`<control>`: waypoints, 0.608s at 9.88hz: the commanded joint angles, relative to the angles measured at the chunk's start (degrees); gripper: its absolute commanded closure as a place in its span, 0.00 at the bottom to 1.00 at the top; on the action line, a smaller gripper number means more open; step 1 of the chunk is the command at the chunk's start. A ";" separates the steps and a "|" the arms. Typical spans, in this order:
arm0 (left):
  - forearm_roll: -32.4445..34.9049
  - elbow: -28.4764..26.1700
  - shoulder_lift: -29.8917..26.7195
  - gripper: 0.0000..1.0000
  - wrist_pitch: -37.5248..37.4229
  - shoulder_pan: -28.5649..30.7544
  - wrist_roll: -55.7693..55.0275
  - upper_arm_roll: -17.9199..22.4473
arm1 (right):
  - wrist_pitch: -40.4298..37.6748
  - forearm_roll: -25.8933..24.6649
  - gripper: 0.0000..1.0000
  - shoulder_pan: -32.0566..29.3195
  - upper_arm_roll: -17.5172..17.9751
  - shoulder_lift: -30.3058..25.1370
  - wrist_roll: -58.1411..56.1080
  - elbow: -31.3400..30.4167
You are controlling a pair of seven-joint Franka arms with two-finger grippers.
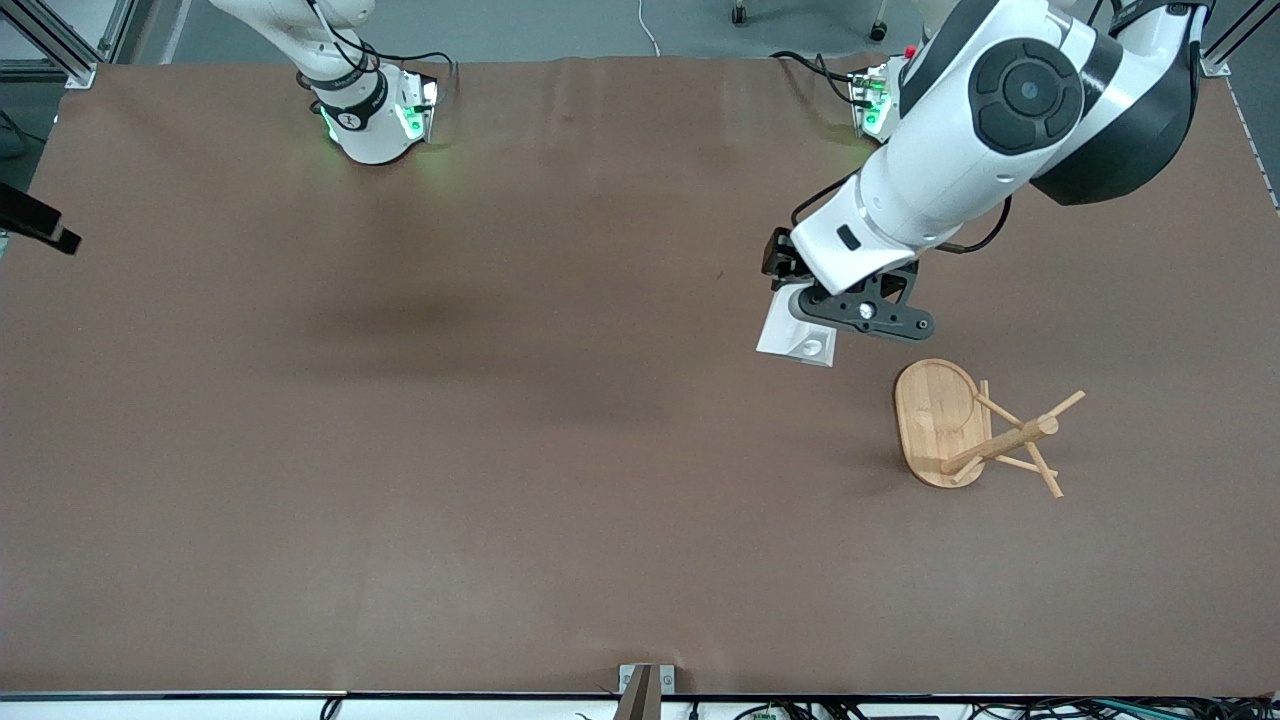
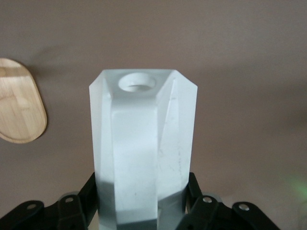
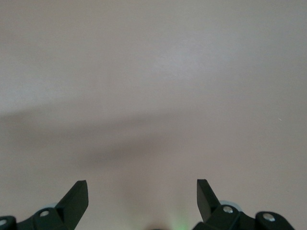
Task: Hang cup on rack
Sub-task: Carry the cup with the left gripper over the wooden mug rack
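Progress so far, as I read it: pickup is done and the hanging is all still ahead. My left gripper (image 1: 818, 322) is clamped on the cup (image 1: 798, 335), which I'm holding in the air over bare tabletop (image 1: 500, 450), near the rack (image 1: 975, 430) but apart from it. In the left wrist view the cup (image 2: 144, 148) sits squarely between the dark fingers (image 2: 79, 203), its blocky handle facing the camera with the round hole at the end away from the gripper. The oval wooden base (image 2: 19, 108) shows at the edge of that view.

One thing I notice: the rack seems to be standing upright, with its base flat on the table and the post and pegs pointing up. I judge that makes threading the handle hole onto a peg easier, since the pegs stick out from the post above the base.

My right gripper (image 3: 142, 191) is moving with its fingers spread apart over bare tabletop. That arm is barely in the front view, up by its base.

What's left: carry the cup to a peg, line up the hole, slide it on, release.
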 commanded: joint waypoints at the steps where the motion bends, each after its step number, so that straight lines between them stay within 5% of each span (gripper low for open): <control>1: 1.24 -9.18 -4.90 0.99 1.33 0.14 -7.91 1.04 | -5.29 -2.03 0.00 3.14 -3.70 0.45 1.81 6.75; 6: 1.06 -20.38 -8.44 1.00 6.78 0.32 -16.00 9.04 | -2.33 -1.68 0.00 4.56 -1.80 0.72 6.55 4.67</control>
